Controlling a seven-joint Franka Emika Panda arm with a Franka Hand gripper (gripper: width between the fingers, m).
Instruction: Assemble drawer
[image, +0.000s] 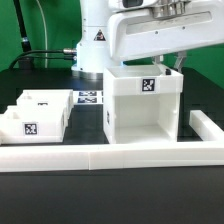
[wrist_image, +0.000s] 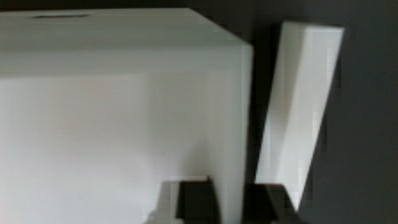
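While the gripper (wrist_image: 228, 197) clamps a side wall of the housing (image: 140, 110) near the fenced edge of the tabletop (image: 110, 198), positioning seems in hand; next, release and fetch a tray (image: 40, 115).

Arm (image: 95, 35) — glossy white rounded shell, with a small dark marking on the column, too blurred to read. Wrist block (image: 150, 42) white, boxy, grey metal above. Fingers (wrist_image: 183, 203) dark, squared — only the tips visible.

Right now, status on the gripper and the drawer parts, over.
Gripper astride side wall of the housing, grip unconfirmed. Housing upright, empty; trays loose beside it. Low wall runs in front and alongside.
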